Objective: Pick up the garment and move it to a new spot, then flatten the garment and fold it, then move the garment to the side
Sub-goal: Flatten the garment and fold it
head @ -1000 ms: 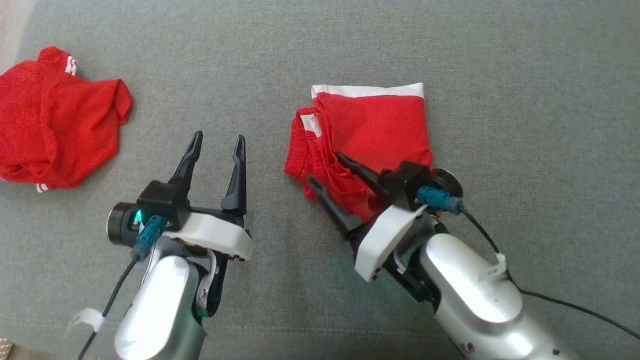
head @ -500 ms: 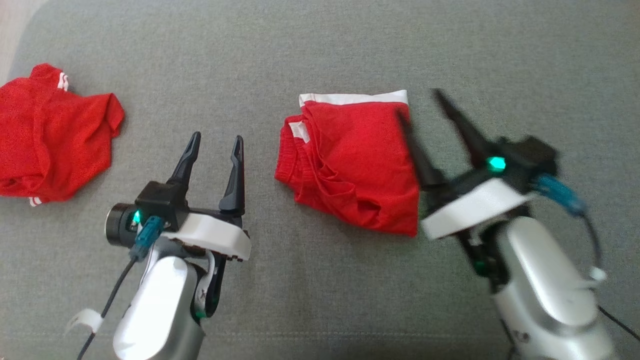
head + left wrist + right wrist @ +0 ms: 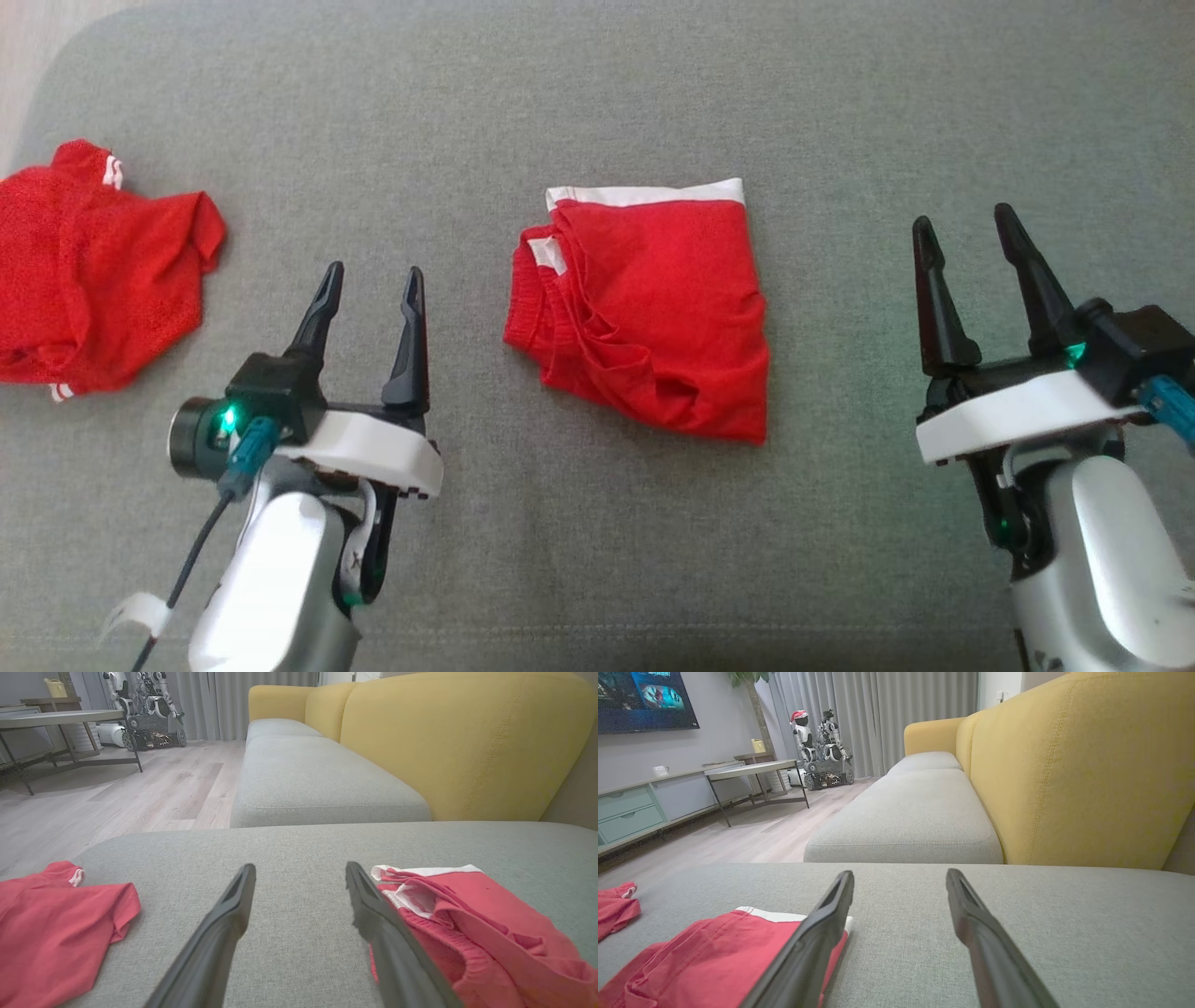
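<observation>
On the cushion [image 3: 597, 93] the garment [image 3: 653, 308] lies folded between left gripper [image 3: 372, 273] and right gripper [image 3: 963, 217], both wide and empty; a second cloth [image 3: 93, 271] is cut off leftward.

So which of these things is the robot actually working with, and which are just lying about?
In the job:
- folded red garment mid-cushion
- left gripper, open, empty
- right gripper, open, empty
- grey cushion it lies on

Lying about:
- crumpled red garment at the far left, likely not this job's
- yellow sofa back
- side table
- parked robot by the curtains
</observation>
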